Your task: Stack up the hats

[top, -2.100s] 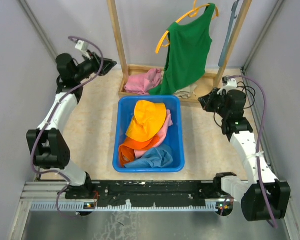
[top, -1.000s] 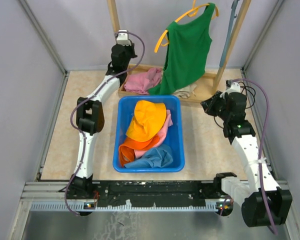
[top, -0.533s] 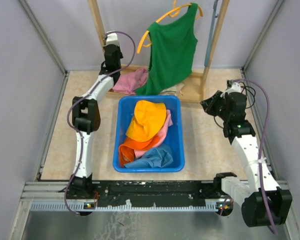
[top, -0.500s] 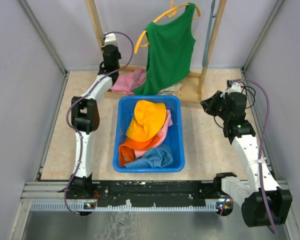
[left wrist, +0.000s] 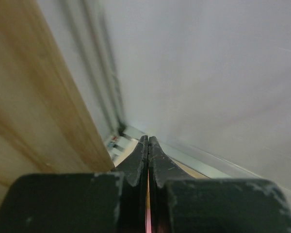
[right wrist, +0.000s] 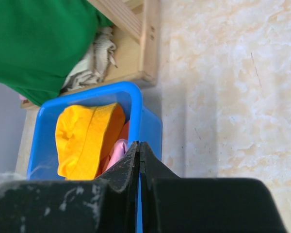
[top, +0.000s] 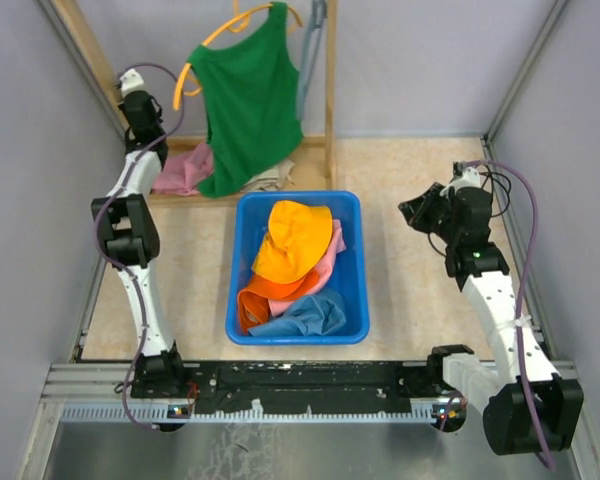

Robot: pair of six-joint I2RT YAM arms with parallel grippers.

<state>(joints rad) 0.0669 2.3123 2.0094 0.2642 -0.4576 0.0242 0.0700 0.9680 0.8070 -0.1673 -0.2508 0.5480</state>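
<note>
From above, I see all four hats heaped in the blue bin [top: 352, 262] in the middle of the table [top: 410, 300]. The yellow-orange hat [top: 292, 240] lies on top with the pink hat [top: 332, 258] under it. The bright orange hat [top: 263, 298] and light blue hat [top: 308, 314] sit at the near end.

On the left wrist camera, my left fingers [left wrist: 143, 150] are pressed together, empty, beside a wooden post [left wrist: 34, 97].

On the right wrist camera, my right fingers [right wrist: 135, 154] are closed too, holding nothing and pointing toward the bin.
</note>
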